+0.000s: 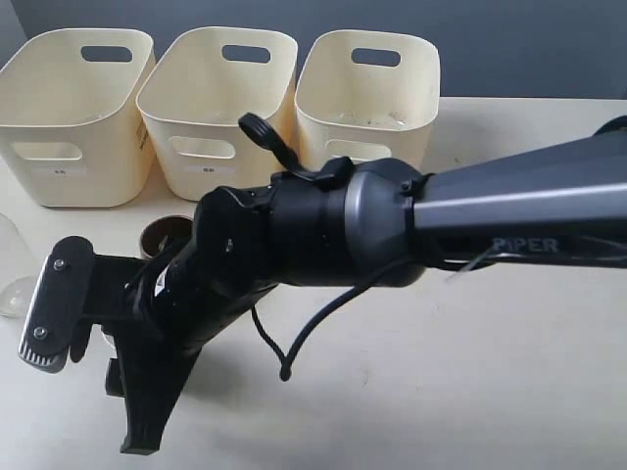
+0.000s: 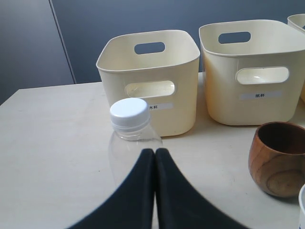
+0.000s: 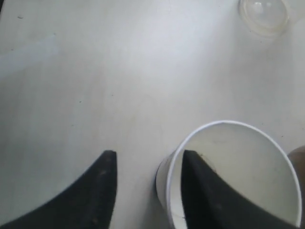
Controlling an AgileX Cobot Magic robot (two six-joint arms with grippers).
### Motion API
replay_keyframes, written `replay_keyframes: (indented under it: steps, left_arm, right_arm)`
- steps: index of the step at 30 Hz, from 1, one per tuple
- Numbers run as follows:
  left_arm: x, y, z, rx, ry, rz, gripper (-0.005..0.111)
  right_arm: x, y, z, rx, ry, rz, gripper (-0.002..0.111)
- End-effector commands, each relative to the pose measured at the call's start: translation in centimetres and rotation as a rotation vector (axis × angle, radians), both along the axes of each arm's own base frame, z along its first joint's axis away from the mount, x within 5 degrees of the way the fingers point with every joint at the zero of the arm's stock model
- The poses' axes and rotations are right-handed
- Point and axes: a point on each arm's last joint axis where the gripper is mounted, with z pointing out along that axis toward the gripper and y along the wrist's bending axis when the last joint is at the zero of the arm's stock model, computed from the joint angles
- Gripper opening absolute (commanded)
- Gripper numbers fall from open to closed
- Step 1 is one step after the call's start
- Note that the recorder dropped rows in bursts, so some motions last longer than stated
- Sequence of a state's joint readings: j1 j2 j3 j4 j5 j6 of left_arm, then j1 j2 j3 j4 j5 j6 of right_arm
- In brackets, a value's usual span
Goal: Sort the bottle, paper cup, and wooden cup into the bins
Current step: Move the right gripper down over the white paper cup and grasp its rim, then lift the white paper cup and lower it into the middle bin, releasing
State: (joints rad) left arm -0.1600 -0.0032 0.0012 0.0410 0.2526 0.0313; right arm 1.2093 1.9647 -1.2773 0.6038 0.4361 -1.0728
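- Your left end effector (image 2: pixel 155 157) has its two black fingers pressed together with nothing between them. It sits well above the worktop (image 2: pixel 52 143), pointing at the far row of bins; the exterior view does not show it.
- The bottle (image 2: pixel 129 125) stands on the left just beyond those closed fingertips, white cap up and clear body behind them. In the exterior view only a sliver of it shows at the left edge (image 1: pixel 12 266).
- The three bins (image 1: pixel 217 110) line the far side and look empty as far as you can see in; nothing seems sorted yet.
- The wooden cup (image 2: pixel 279 159) stands upright right of the bottle, near the middle bin. In the exterior view just its rim (image 1: pixel 167 232) peeks out behind the arm.
- Your right arm reaches across from the right side to the near left, wrist bent down. Its right end effector (image 3: pixel 148 183) is spread, with one finger inside the paper cup (image 3: pixel 233 167) and the other outside, so the cup wall lies between them.
- I judge the step in hand to be the pick of the paper cup. Next you need to close on that wall gently, since thin paper will crush, then lift straight up and carry it to its bin.
- Watch the wooden cup close by: a sideways swing could knock it.
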Motion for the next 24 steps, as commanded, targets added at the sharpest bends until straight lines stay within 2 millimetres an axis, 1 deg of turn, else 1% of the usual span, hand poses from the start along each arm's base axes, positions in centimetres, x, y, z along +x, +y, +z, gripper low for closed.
replay_keyframes:
  steps: [1, 3, 11, 13, 15, 19, 20, 22, 24]
  left_arm:
    - [0.0, 0.0, 0.1, -0.003, -0.012, -0.003, 0.0]
    - [0.0, 0.0, 0.1, -0.003, -0.012, -0.003, 0.0]
    - [0.0, 0.0, 0.1, -0.003, -0.012, -0.003, 0.0]
    - [0.0, 0.0, 0.1, -0.003, -0.012, -0.003, 0.0]
    - [0.0, 0.0, 0.1, -0.003, -0.012, -0.003, 0.0]
    - [0.0, 0.0, 0.1, -0.003, -0.012, -0.003, 0.0]
    - [0.0, 0.0, 0.1, -0.003, -0.012, -0.003, 0.0]
    - [0.0, 0.0, 0.1, -0.003, -0.012, -0.003, 0.0]
    - [0.0, 0.0, 0.1, -0.003, -0.012, -0.003, 0.0]
  right_arm:
    - [-0.1, -0.1, 0.0, -0.016, 0.0, 0.023, 0.014]
    - [-0.1, -0.2, -0.1, -0.028, -0.006, 0.035, -0.001]
    - [-0.1, -0.2, -0.1, -0.03, -0.012, 0.039, 0.0]
    - [0.0, -0.2, 0.2, -0.022, -0.036, 0.044, 0.0]
    - [0.2, -0.3, 1.8, 0.026, -0.087, 0.044, 0.0]
    - [0.5, -1.6, 9.6, 0.273, -0.236, -0.019, 0.0]
    - [0.8, -2.0, 10.8, 0.316, -0.265, -0.04, 0.0]
    - [1.5, -2.6, 12.7, 0.387, -0.304, -0.086, 0.0]
    - [2.5, -3.4, 14.1, 0.446, -0.333, -0.149, 0.0]
